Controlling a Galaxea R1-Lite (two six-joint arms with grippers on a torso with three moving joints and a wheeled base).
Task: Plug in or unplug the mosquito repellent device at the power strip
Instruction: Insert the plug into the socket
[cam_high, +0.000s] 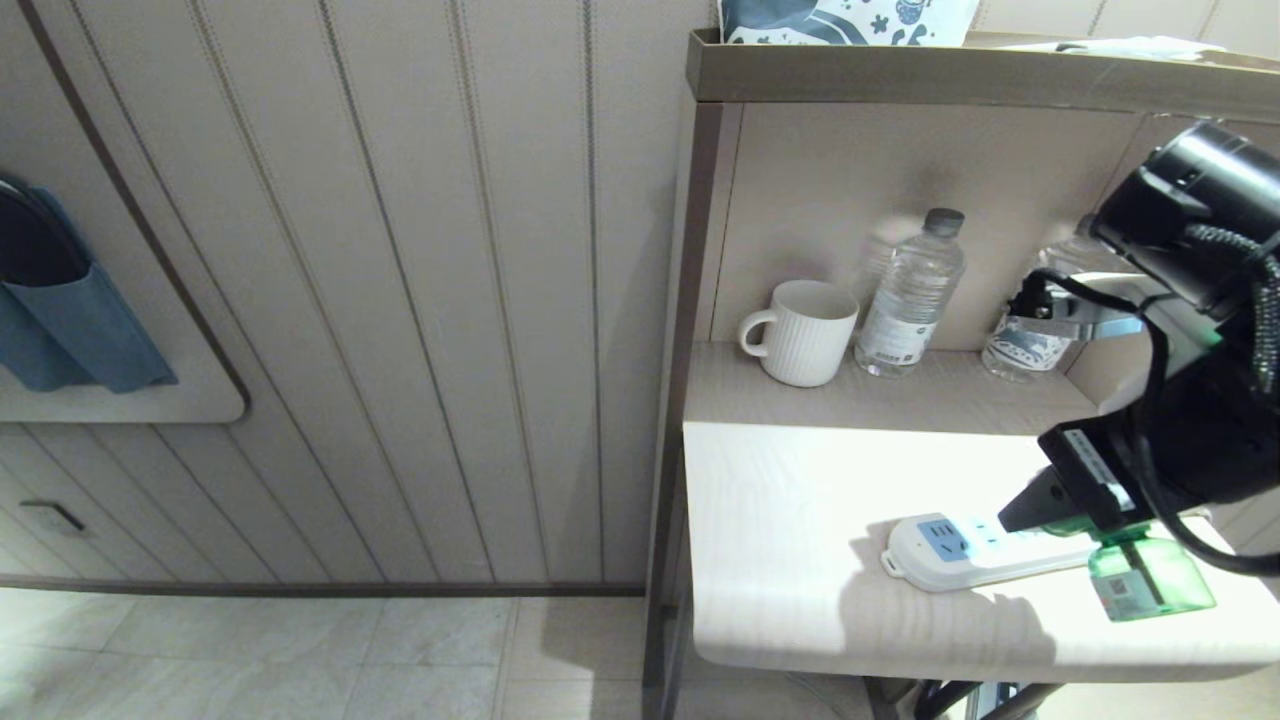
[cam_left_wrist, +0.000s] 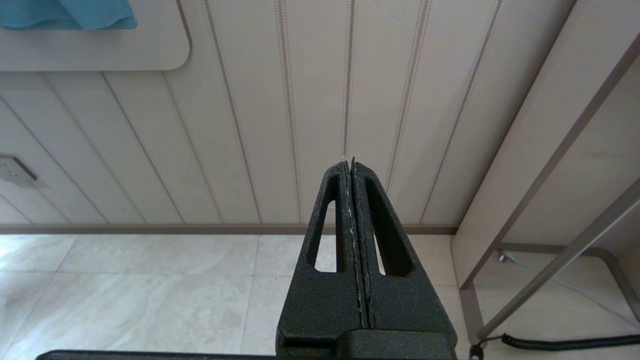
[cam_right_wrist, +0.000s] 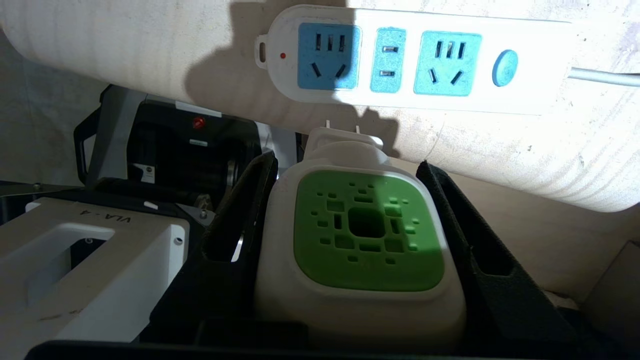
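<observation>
The mosquito repellent device (cam_right_wrist: 367, 230), a white head with a green vented top, sits between the black fingers of my right gripper (cam_right_wrist: 347, 161), which is shut on its two sides. Its two metal prongs (cam_right_wrist: 356, 128) are bare and stand just short of the power strip (cam_right_wrist: 415, 60). The strip is a white bar with light-blue sockets, and all of them are free. In the head view the device's green bottle (cam_high: 1150, 578) hangs below my right gripper (cam_high: 1050, 505), at the near side of the power strip (cam_high: 960, 548). My left gripper (cam_left_wrist: 351, 162) is shut and empty, low by the wall.
The strip lies near the front right of a pale table (cam_high: 780, 520); its cord (cam_right_wrist: 605, 76) runs off one end. A white mug (cam_high: 805, 332) and clear water bottles (cam_high: 910, 295) stand on the shelf behind. Metal table legs (cam_left_wrist: 560, 260) stand beside the left gripper.
</observation>
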